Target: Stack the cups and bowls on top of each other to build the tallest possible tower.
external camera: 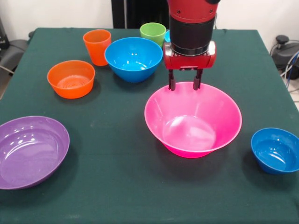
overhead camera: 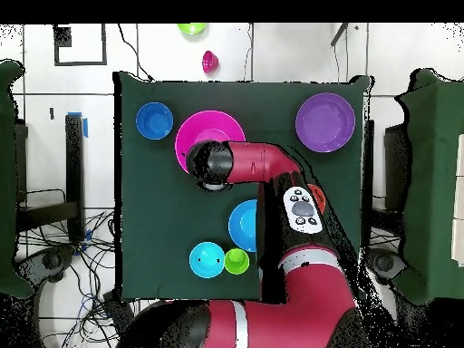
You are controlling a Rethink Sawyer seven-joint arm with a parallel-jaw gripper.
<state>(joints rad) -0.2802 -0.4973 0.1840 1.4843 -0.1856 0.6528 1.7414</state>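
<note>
The huge pink bowl (external camera: pixel 193 119) stands upright in the middle of the table; it also shows in the overhead view (overhead camera: pixel 195 131). My gripper (external camera: pixel 185 85) hangs over its far rim, open and empty, tips at rim height. The orange cup (external camera: pixel 97 46) and light green cup (external camera: pixel 153 33) stand upright at the far side. The large blue bowl (external camera: pixel 133 58) sits between them. The orange bowl (external camera: pixel 71 78) is at the left, the purple bowl (external camera: pixel 32 151) at the near left, a small blue bowl (external camera: pixel 275 150) at the near right. A second small blue bowl (overhead camera: pixel 207 260) sits beside the green cup (overhead camera: pixel 236 261).
The dark green table (external camera: pixel 117 186) carries all of these. My arm (overhead camera: pixel 272 172) covers part of the large blue bowl and the table's right-hand part in the overhead view. A lime green round thing (overhead camera: pixel 191 28) and a small pink one (overhead camera: pixel 209 62) lie on the floor beyond the table.
</note>
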